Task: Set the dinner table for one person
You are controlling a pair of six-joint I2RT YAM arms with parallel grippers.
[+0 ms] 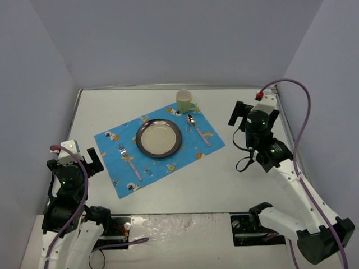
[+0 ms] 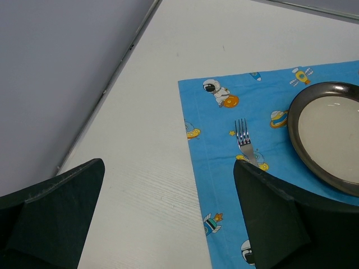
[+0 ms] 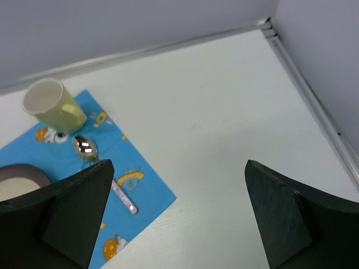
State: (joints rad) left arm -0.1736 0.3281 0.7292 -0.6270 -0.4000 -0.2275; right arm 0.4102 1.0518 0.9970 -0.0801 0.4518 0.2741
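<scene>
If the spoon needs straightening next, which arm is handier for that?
Right. The spoon lies right of the plate, nearest the right arm, which has open jaws and the spoon in its wrist view. The left arm sits beyond the fork and plate.

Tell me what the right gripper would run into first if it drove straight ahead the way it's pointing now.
Probably the back wall: the open right gripper aims nearly level over the white tabletop, clear of the spoon and cup. Depth is hard to judge.

Left tool (image 2: 168, 165) and right tool (image 3: 179, 163), each with jaws wide apart and empty.
</scene>
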